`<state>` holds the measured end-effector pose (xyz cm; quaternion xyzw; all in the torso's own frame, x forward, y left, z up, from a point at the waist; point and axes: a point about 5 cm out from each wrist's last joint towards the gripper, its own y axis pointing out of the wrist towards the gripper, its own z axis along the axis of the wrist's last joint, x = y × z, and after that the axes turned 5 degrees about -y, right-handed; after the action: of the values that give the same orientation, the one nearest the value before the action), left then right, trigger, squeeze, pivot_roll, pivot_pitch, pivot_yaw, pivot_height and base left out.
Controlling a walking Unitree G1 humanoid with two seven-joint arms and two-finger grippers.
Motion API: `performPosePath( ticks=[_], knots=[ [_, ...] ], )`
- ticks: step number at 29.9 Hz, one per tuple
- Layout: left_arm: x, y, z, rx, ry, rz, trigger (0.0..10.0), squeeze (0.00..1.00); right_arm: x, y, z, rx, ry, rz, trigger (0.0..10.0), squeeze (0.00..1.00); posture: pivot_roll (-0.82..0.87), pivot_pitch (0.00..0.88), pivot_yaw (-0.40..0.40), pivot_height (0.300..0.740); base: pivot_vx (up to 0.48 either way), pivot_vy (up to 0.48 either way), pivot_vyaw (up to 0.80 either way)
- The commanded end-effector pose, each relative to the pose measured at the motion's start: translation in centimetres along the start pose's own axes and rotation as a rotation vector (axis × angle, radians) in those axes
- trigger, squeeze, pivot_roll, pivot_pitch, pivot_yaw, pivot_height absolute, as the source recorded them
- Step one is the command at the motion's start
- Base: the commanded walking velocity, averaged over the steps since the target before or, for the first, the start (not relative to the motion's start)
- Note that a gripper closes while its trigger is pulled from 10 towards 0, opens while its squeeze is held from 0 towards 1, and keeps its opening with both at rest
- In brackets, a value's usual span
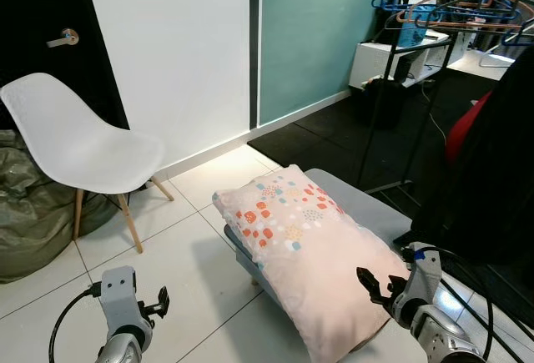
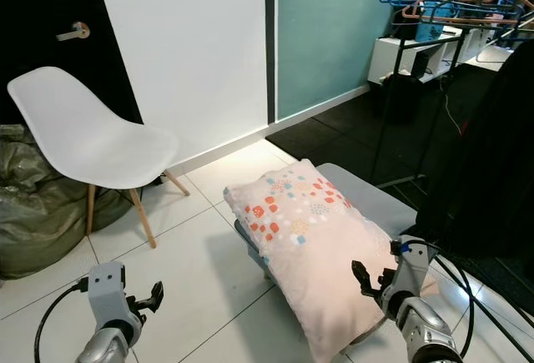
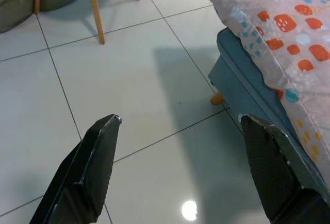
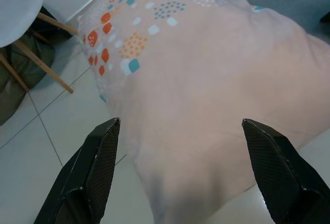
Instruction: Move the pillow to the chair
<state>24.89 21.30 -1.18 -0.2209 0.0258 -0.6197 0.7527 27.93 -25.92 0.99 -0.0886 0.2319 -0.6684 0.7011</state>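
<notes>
Two grippers sit low in the head views, one at each side of a pale pink pillow (image 1: 313,254) with orange and teal spots. At ten o'clock a white chair (image 1: 79,142) on wooden legs stands with its seat bare, a green beanbag (image 1: 29,213) behind it. Open white tile floor (image 1: 179,259) lies between chair and pillow. The left gripper (image 3: 178,170) hovers over that tile at seven o'clock, fingers spread wide and holding nothing. The pillow lies centre on a low blue-grey footstool (image 3: 245,92), overhanging its near edge. At five o'clock the right gripper (image 4: 180,175) hangs above the pillow's near end, fingers wide apart and empty. A black clothes rack (image 1: 434,12) stands at one o'clock.
</notes>
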Motion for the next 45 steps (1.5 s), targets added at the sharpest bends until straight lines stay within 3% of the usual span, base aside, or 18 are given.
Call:
performPosePath(
  ticks=[1, 4, 7, 9, 10, 12, 14, 16, 18, 21, 25, 28, 37, 45],
  knots=[
    [0.2, -0.3, -0.1, 0.005, 0.012, -0.007, 10.0, 0.00, 0.0, -0.1, -0.2, 0.001, -0.005, 0.005, 10.0, 0.00, -0.11, 0.000, -0.038, 0.739, 0.000, 0.000, 0.00],
    [0.6, -0.6, 0.0, 0.027, 0.022, -0.011, 10.0, 0.00, -0.1, -0.2, -0.3, 0.003, -0.001, 0.013, 10.0, 0.00, -0.11, 0.000, -0.042, 0.739, 0.000, 0.000, 0.00],
    [1.1, -0.8, 1.3, 0.109, 0.061, 0.011, 10.0, 0.00, 0.1, -0.3, -0.4, 0.007, 0.003, 0.016, 10.0, 0.00, -0.11, 0.000, -0.043, 0.739, 0.000, 0.000, 0.00],
    [0.1, -0.6, 2.3, 0.147, 0.041, 0.058, 10.0, 0.00, 0.2, -0.4, -0.5, 0.004, 0.004, 0.017, 10.0, 0.00, -0.10, 0.000, -0.044, 0.739, 0.000, 0.000, 0.00],
    [-1.2, -0.7, 3.3, 0.176, 0.030, 0.098, 10.0, 0.00, 0.2, -0.5, -0.6, 0.000, 0.004, 0.018, 10.0, 0.00, -0.10, 0.000, -0.043, 0.739, 0.000, 0.000, 0.00],
    [-1.2, -0.7, 3.3, 0.176, 0.030, 0.098, 10.0, 0.00, 0.2, -0.5, -0.6, 0.000, 0.004, 0.018, 10.0, 0.00, -0.10, 0.000, -0.043, 0.739, 0.000, 0.000, 0.00],
    [-2.2, -0.9, 3.9, 0.196, 0.026, 0.124, 10.0, 0.00, 0.3, -0.6, -0.7, -0.002, 0.005, 0.019, 10.0, 0.00, -0.10, 0.000, -0.042, 0.739, 0.000, 0.000, 0.00],
    [-4.4, -1.2, 5.2, 0.212, 0.049, 0.163, 10.0, 0.00, 0.4, -0.7, -0.9, -0.002, 0.010, 0.019, 10.0, 0.00, -0.10, 0.000, -0.027, 0.739, 0.000, 0.000, 0.00],
    [-4.9, -1.3, 5.4, 0.209, 0.055, 0.169, 10.0, 0.00, 0.4, -0.8, -1.0, -0.001, 0.011, 0.019, 10.0, 0.00, -0.10, 0.000, -0.027, 0.739, 0.000, 0.000, 0.00],
    [-4.5, -1.4, 4.9, 0.186, 0.059, 0.158, 10.0, 0.00, 0.6, -0.9, -1.1, 0.000, 0.015, 0.015, 10.0, 0.00, -0.10, 0.000, -0.024, 0.739, 0.000, 0.000, 0.00],
    [-2.1, -1.3, 2.8, 0.113, 0.054, 0.117, 10.0, 0.00, 0.9, -1.3, -1.3, 0.001, 0.021, 0.012, 10.0, 0.00, -0.10, 0.000, -0.032, 0.739, 0.000, 0.000, 0.00],
    [-1.5, -1.3, 2.6, 0.110, 0.032, 0.109, 10.0, 0.00, 1.0, -1.4, -1.4, -0.002, 0.019, 0.017, 10.0, 0.00, -0.10, 0.000, -0.032, 0.739, 0.000, 0.000, 0.00],
    [-0.6, -0.6, 2.7, 0.093, 0.039, 0.076, 10.0, 0.00, 1.2, -1.3, -1.0, 0.020, 0.030, -0.010, 10.0, 0.00, -0.12, 0.000, 0.001, 0.739, 0.000, 0.000, 0.00],
    [-1.3, -0.3, 3.3, 0.129, 0.053, 0.148, 10.0, 0.00, 1.0, -1.1, -0.7, 0.035, 0.030, -0.013, 10.0, 0.00, -0.12, 0.000, 0.012, 0.739, 0.000, 0.000, 0.00]
  ],
)
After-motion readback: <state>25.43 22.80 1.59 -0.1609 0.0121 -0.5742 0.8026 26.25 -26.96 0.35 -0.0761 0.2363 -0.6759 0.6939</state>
